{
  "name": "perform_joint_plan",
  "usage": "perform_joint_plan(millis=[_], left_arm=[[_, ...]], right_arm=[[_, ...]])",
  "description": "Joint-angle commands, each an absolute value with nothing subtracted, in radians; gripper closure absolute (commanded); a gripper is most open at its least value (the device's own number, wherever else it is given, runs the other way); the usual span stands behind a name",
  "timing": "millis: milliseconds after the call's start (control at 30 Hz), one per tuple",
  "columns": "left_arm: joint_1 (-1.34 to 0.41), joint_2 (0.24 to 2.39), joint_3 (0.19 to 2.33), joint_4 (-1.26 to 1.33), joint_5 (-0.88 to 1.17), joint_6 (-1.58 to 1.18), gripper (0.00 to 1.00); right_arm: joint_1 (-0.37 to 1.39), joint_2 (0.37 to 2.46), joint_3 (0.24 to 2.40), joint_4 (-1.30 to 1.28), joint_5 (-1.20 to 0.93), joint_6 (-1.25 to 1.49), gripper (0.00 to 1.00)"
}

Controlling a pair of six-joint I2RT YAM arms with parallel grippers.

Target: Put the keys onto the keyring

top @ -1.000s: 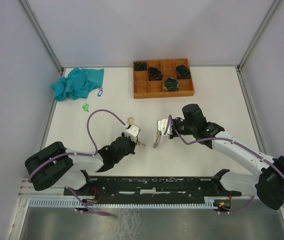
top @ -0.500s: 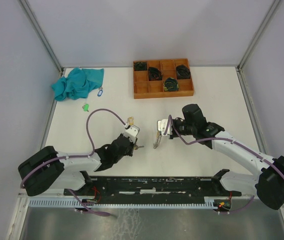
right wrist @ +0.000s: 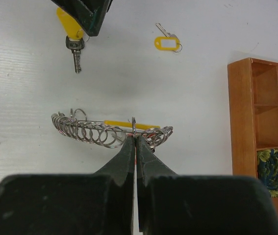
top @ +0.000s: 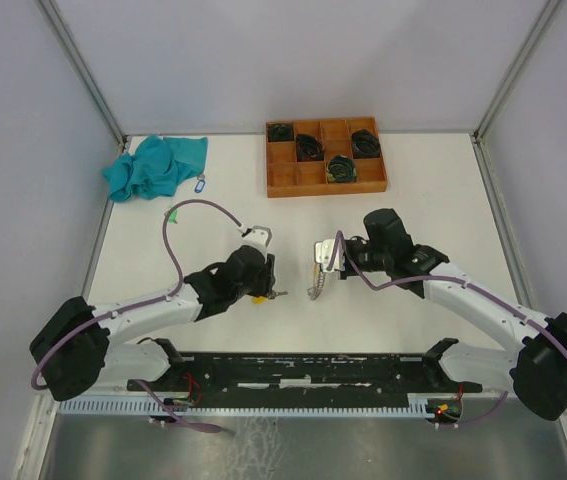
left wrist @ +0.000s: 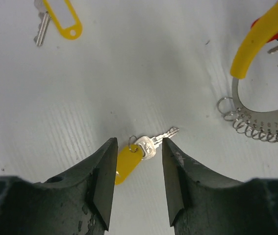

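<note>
The left claw (left wrist: 138, 144) is hanging with jaws apart astride the yellow-tagged key (left wrist: 129, 164), which is lying untouched on the bench (left wrist: 129, 73). The right claw (right wrist: 134, 139) is pinching the keyring (right wrist: 94, 131) nearby. Picking up seems under way; next, closing squarely on the key.

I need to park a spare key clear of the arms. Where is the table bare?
Bare: the strip between the teal cloth and the wooden tray, and the patch between that tray and the right arm. Crowded: the middle, where the yellow-tagged key and the keyring lie close together.
</note>
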State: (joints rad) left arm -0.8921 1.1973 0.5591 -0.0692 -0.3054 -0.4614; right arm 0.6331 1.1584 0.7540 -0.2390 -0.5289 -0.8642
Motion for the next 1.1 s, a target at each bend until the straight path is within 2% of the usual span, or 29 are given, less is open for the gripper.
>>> perform_joint_plan(millis=[0, 267, 433, 800, 1067], left_arm=[[-0.807, 1.249, 0.63, -0.231, -0.191, -0.578, 0.52], [-0.688, 1.362, 0.741, -0.321, -0.023, -0.521, 0.65], [-0.624, 1.439, 0.801, -0.386, 0.061, -0.483, 0.67], [-0.611, 1.566, 0.895, -0.449, 0.168, -0.428, 0.66], [-0.609, 1.618, 0.937, -0.474, 0.215, -0.401, 0.69]], right_arm=[[0.637, 1.134, 0.785, -0.202, -0.533, -0.87, 0.99], [0.637, 1.14, 0.786, -0.201, -0.531, -0.87, 0.99], [0.637, 1.141, 0.785, -0.201, -0.531, -0.87, 0.99], [0.637, 1.14, 0.784, -0.201, -0.528, -0.87, 0.99], [0.637, 1.138, 0.783, -0.201, -0.524, -0.871, 0.99]])
